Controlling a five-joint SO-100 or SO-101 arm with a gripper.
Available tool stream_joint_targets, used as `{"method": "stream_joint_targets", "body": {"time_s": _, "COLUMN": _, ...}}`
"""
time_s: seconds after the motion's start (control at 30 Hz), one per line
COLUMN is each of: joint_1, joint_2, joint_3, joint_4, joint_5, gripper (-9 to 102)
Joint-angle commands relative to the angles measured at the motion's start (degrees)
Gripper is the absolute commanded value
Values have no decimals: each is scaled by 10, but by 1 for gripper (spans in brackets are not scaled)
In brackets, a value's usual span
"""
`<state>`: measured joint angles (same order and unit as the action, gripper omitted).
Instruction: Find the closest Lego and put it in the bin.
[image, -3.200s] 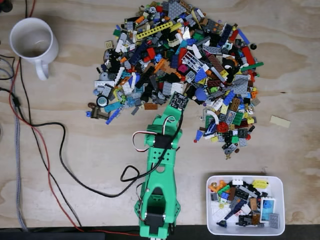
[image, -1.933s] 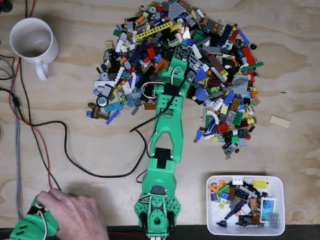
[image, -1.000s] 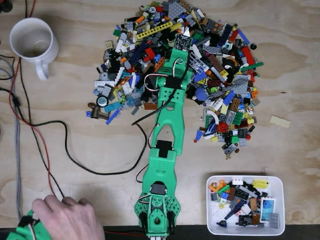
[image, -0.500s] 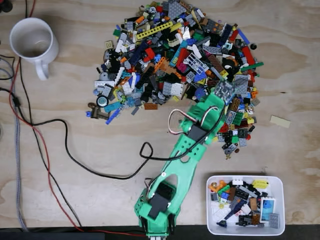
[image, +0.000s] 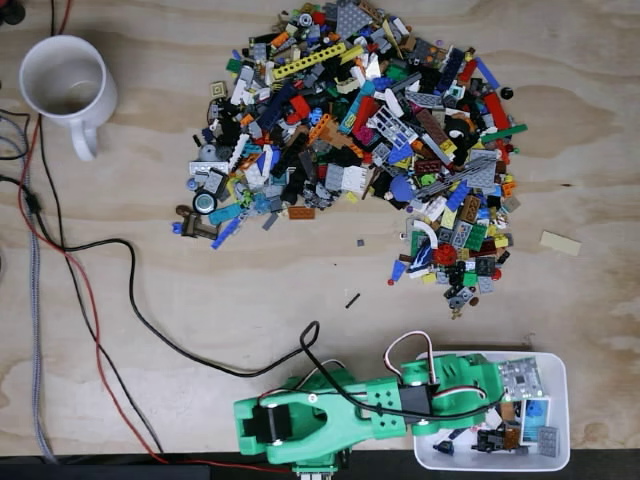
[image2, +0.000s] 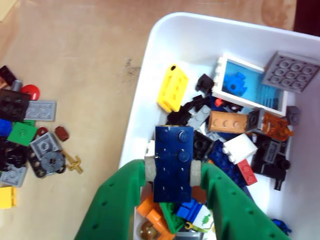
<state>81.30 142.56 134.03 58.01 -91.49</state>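
The plywood tabletop (image: 150, 280) carries a broad heap of mixed Lego (image: 350, 140) across the upper middle of the fixed view, with loose cables (image: 90, 280) trailing down the left side. The green arm (image: 340, 425) lies along the bottom edge, reaching rightward so that its wrist sits over the bin (image: 560, 400) in the lower right corner. A white mug (image: 65, 85) stands at the upper left, well apart from everything else. In the wrist view the bin (image2: 165, 65) already holds many pieces, among them a light blue window piece (image2: 250, 85), a grey plate (image2: 290, 70) and a yellow brick (image2: 172, 90). The fingers (image2: 172, 172) are closed on a dark blue brick (image2: 172, 160), their pale pads pressing its two long sides, and hold it above the bin's near left part, over the pieces lying there
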Motion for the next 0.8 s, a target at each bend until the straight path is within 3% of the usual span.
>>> {"method": "stream_joint_targets", "body": {"time_s": 0.0, "joint_1": 57, "joint_2": 29, "joint_3": 15, "joint_4": -59, "joint_5": -16, "gripper": 1}}
{"method": "stream_joint_targets", "body": {"time_s": 0.23, "joint_1": 51, "joint_2": 25, "joint_3": 25, "joint_4": -105, "joint_5": 9, "gripper": 17}}
{"method": "stream_joint_targets", "body": {"time_s": 0.5, "joint_1": -46, "joint_2": 32, "joint_3": -18, "joint_4": -59, "joint_5": 13, "gripper": 11}}
{"method": "stream_joint_targets", "body": {"time_s": 0.63, "joint_1": -221, "joint_2": 40, "joint_3": -10, "joint_4": -47, "joint_5": 30, "gripper": 0}}
{"method": "stream_joint_targets", "body": {"time_s": 0.77, "joint_1": -425, "joint_2": 40, "joint_3": 39, "joint_4": -86, "joint_5": 47, "gripper": 0}}
